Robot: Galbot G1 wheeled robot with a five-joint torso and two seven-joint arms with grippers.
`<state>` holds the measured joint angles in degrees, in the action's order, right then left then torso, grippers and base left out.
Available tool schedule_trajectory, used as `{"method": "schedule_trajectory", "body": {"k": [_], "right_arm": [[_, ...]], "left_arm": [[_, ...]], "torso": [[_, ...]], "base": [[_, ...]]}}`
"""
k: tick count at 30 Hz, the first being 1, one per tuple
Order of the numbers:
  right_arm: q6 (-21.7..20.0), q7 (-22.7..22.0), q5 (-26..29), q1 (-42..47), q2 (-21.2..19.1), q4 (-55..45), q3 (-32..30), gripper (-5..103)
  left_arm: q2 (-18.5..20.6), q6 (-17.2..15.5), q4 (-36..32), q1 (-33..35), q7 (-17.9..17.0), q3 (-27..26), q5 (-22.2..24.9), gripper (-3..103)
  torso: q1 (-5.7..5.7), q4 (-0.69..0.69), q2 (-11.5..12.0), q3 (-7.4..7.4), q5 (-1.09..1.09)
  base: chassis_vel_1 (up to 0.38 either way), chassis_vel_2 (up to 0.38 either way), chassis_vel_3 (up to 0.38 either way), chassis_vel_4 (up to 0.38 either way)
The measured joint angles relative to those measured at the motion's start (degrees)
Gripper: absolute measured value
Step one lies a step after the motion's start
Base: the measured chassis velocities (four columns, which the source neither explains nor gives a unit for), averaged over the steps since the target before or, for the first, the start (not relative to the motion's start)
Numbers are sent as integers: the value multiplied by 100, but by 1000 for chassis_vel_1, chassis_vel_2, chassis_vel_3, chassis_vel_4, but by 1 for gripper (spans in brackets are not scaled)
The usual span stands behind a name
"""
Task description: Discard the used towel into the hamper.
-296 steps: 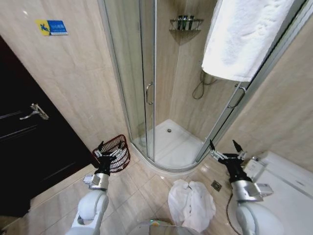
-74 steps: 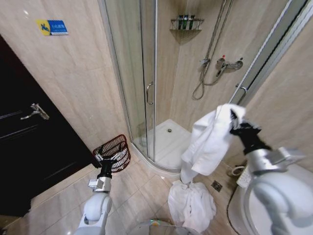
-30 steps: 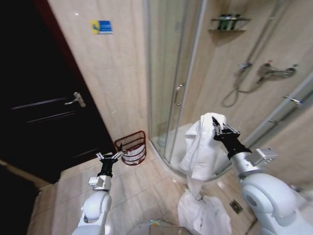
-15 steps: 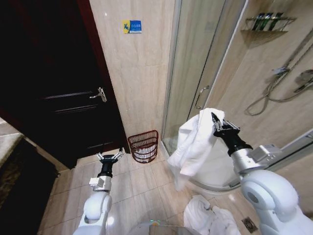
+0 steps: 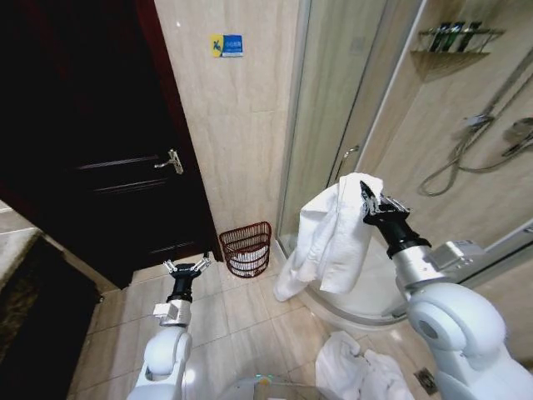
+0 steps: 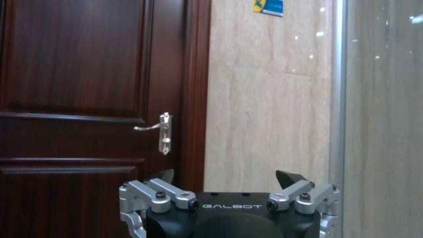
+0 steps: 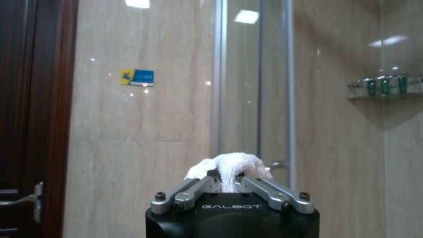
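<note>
1. The right end effector (image 5: 366, 202) is pinching the top fold of the white terry-cloth towel (image 5: 326, 237), held up high with the cloth hanging loose below it. In the right wrist view you can see a tuft of towel (image 7: 228, 166) squeezed between the fingers.
2. The target is the small round reddish-brown wire-weave hamper (image 5: 246, 248), sitting on the tiled floor at the foot of the beige wall, between the dark wooden door (image 5: 92, 150) and the glass shower enclosure (image 5: 329, 125). It's off to the left of the towel and much lower.
3. My take on doing this well: get the grip right over the hamper's mouth before lowering, since the opening is small and the trailing end could drape over the rim.
4. The left end effector (image 5: 184, 268) is spread, empty, held out level at about door-handle height.
5. Count: one hamper, one towel in the grip, plus one more crumpled white cloth (image 5: 362, 371) on the floor by the shower base.
</note>
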<state>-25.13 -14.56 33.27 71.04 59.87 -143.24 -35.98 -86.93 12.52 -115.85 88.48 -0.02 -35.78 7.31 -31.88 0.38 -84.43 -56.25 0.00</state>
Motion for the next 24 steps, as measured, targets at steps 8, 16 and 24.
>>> {"method": "schedule_trajectory", "body": {"k": [8,16,24], "right_arm": [[57,-9,11,-1,0,0,-49,5],[96,13,-30,36,61,0,-22,5],[96,63,-114,71,78,0,-29,5]], "left_arm": [[-32,-111,-34,-18,14,61,-10,100],[-37,-135,-62,47,81,47,-1,100],[-27,-81,-64,88,82,12,17,100]], "torso": [[0,1,0,0,0],[0,0,0,0,2],[0,0,0,0,0]], "base": [[136,151,-140,-130],[39,44,-21,-17],[31,43,72,61]]}}
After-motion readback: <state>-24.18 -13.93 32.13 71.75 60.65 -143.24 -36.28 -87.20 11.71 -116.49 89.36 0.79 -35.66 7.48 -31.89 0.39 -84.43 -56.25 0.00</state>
